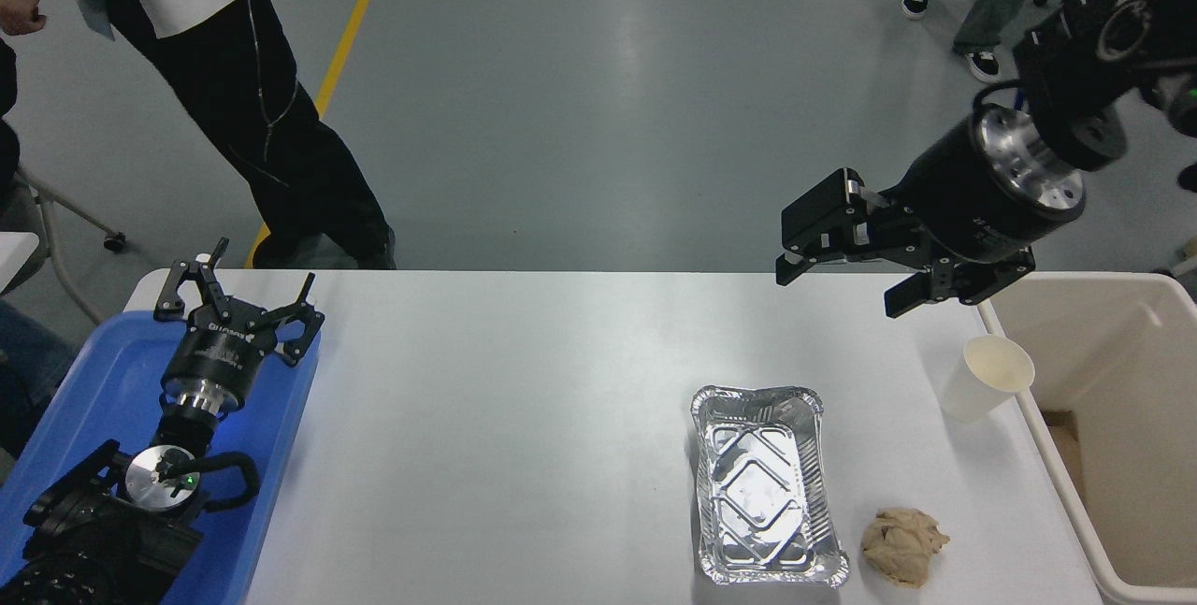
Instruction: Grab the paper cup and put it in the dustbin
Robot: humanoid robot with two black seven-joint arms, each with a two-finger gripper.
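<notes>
The white paper cup stands upright near the table's right edge, cream inside showing. The cream-beige dustbin sits just off the table's right edge, right beside the cup. My right gripper is open and empty, raised above the table's far right edge, up and to the left of the cup, fingers pointing mostly down. My left gripper is open and parked over the blue tray at the lower left.
A silver foil tray lies left of the cup toward the front. A crumpled tan paper wad lies at the front right. A blue tray sits at the left edge. People stand on the floor beyond the table.
</notes>
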